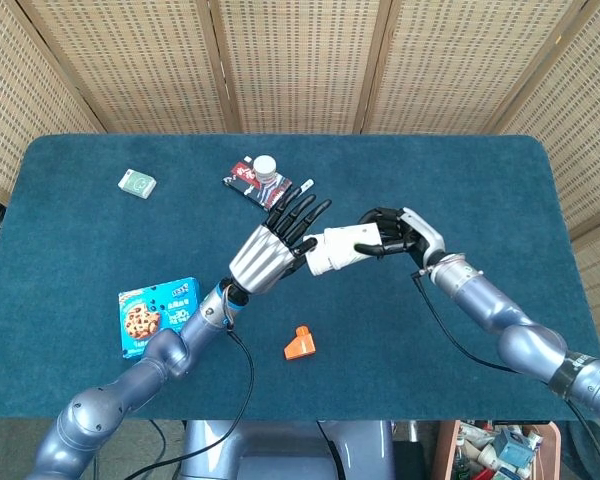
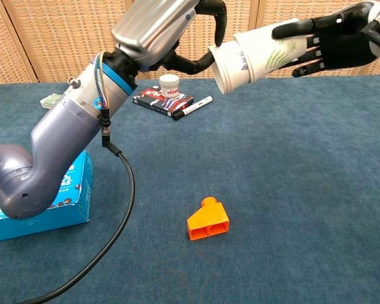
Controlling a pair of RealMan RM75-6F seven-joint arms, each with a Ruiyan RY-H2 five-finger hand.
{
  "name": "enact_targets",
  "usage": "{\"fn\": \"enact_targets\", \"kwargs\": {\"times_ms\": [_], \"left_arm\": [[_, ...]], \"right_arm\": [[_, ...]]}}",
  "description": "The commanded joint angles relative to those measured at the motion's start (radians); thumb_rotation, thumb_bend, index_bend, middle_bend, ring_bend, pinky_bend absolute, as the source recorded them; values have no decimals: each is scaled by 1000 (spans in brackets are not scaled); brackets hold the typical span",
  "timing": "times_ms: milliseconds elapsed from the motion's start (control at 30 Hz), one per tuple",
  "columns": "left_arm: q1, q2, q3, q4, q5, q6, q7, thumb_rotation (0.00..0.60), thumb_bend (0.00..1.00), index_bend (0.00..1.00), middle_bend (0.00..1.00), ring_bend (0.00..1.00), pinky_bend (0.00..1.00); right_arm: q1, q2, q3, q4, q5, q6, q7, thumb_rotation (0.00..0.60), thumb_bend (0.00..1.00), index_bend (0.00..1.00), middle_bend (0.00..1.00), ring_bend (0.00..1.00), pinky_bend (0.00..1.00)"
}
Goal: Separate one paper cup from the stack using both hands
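Matt white paper cup stack [image 2: 253,50] with ridged rim, left hand [image 1: 265,250] backed in ribbed brushed metal, right hand [image 2: 332,44] in black glossy plastic, table [image 2: 291,190] covered in napped blue cloth, woven wicker screens [image 1: 300,60], smooth orange plastic piece [image 2: 208,220], glossy cardboard box [image 1: 158,316]

The cup stack [image 2: 253,50] hangs above the worktop [image 1: 460,180], between both hands. A wedge [image 1: 299,343] lies in front, a box [image 1: 158,315] at the left, and a jar [image 1: 265,166] and marker [image 2: 197,106] behind.

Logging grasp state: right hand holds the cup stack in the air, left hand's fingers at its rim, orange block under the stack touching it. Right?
Not quite. The orange block lies on the table, well below the cup stack and apart from it, as the chest view shows. The right hand does hold the stack aloft, the left hand's fingers at its rim.
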Motion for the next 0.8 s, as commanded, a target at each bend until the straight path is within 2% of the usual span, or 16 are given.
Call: {"fn": "enact_targets", "kwargs": {"times_ms": [33, 300, 500, 700, 800], "left_arm": [[16, 6, 4, 10, -2, 16, -13, 600, 603, 681, 14, 0, 0], [61, 44, 16, 23, -6, 57, -45, 600, 603, 685, 14, 0, 0], [120, 103, 45, 17, 5, 97, -66, 600, 603, 689, 14, 0, 0], [174, 242, 123, -21, 50, 58, -71, 600, 603, 690, 20, 0, 0], [198, 340, 167, -88, 64, -15, -74, 600, 603, 690, 20, 0, 0]], "right_arm": [[-12, 8, 11, 10, -3, -5, 4, 600, 460, 604, 613, 509, 692], [-53, 30, 38, 45, -24, -28, 3, 600, 460, 604, 613, 510, 692], [-73, 38, 21, 85, -62, -11, -37, 600, 459, 604, 614, 510, 692], [-67, 22, -92, 115, -179, 136, -213, 600, 459, 604, 615, 510, 692], [-59, 6, -159, 131, -236, 220, -327, 600, 460, 604, 615, 510, 692]]}}
